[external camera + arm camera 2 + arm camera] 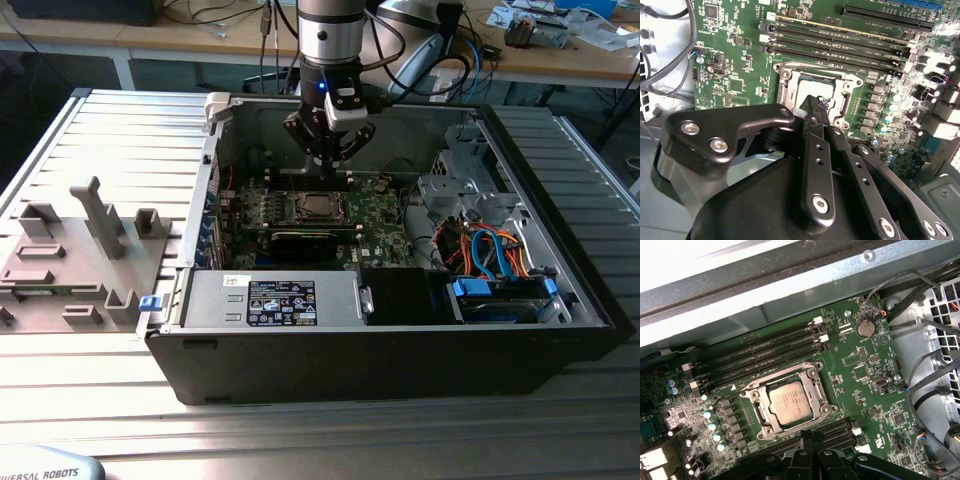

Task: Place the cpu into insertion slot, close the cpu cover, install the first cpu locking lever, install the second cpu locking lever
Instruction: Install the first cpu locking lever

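Above, the gripper (815,107) hangs with fingers closed together, empty, over the cpu (791,401) seated in the insertion slot (756,411).

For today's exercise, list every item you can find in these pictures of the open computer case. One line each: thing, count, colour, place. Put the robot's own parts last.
computer case: one, black, lying open on the metal table.
motherboard: one, green, on the case floor.
cpu: one, silvery-grey, seated in the insertion slot.
cpu cover: one, silver frame, lying around the cpu.
memory slots: several, black, long and narrow, beside the socket.
coin battery: one, silver, near the board's corner.
cables: a bundle, blue and orange, at the exterior view's right in the case.
grey fixture: one, on the table at the exterior view's left.
arm: one, silver, above the case.
gripper: one, black, over the socket.
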